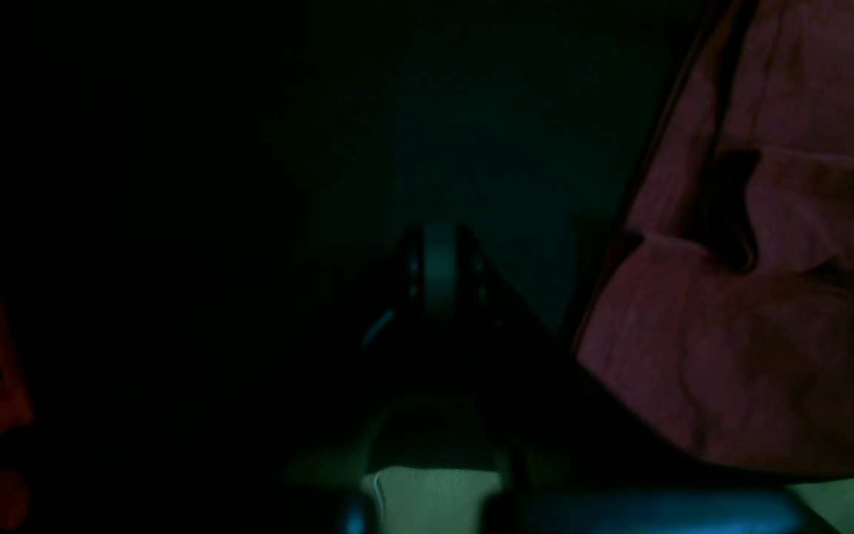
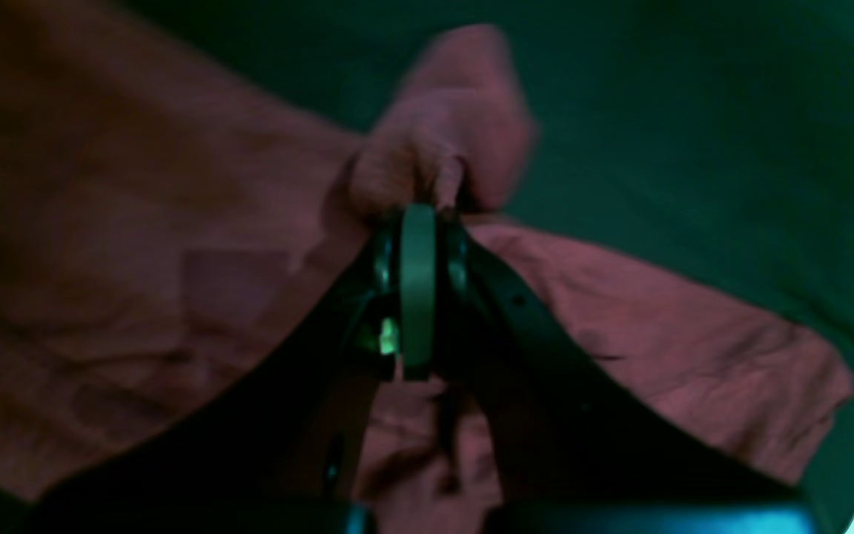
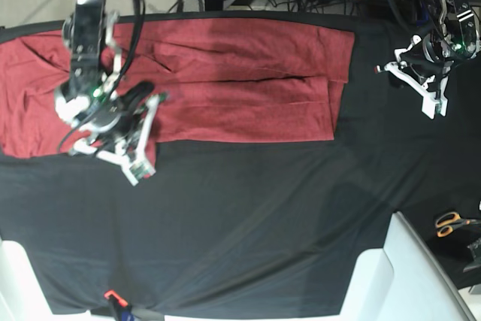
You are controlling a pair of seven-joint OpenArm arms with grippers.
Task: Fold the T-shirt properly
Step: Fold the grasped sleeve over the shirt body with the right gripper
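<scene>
The T-shirt (image 3: pixel 225 84) lies spread along the far side of the surface (image 3: pixel 255 223), on its black cloth. The right end effector (image 2: pixel 427 204) is clenched on a bunched pinch of the shirt's near edge, probably to carry that edge across for a fold. The left end effector (image 3: pixel 430 97) is closed on nothing, parked beside the garment, likely clear of the fold
</scene>
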